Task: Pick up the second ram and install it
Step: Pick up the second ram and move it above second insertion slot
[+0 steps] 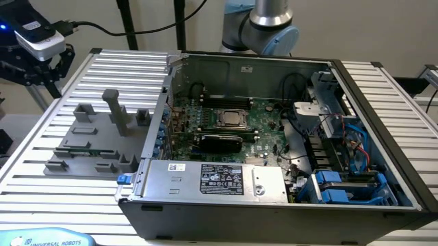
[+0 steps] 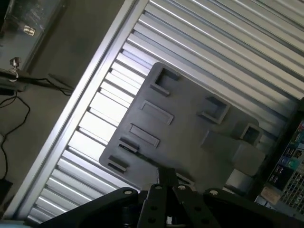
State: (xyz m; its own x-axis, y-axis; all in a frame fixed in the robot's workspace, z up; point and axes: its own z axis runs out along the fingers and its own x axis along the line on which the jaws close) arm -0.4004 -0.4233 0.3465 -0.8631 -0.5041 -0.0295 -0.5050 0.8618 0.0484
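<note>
1. Nearest, an open computer case [image 1: 274, 210] lies on the ribbed metal bench [image 1: 48, 205], with its power supply [image 1: 219, 179] along the near side.
2. Just beside the case, on the exterior view's left, a grey fixture [image 1: 89, 136] sits flat on the bench with one tall post standing upright.
3. The second ram [image 1: 85, 152] stands on its long edge in a slot at the near-left part of that fixture, with nothing touching it.
4. Deeper in the case, the green motherboard [image 1: 263, 138] lies flat, with its processor socket [image 1: 233, 119] near the middle.
5. In the wrist view the end effector [image 2: 166, 183] hangs high over the fixture, pointing down at its top face. Its fingers are pressed together, with nothing gripped between them.
6. Farthest, the arm's silver and blue joint [image 1: 263, 25] rises behind the case's far wall.
</note>
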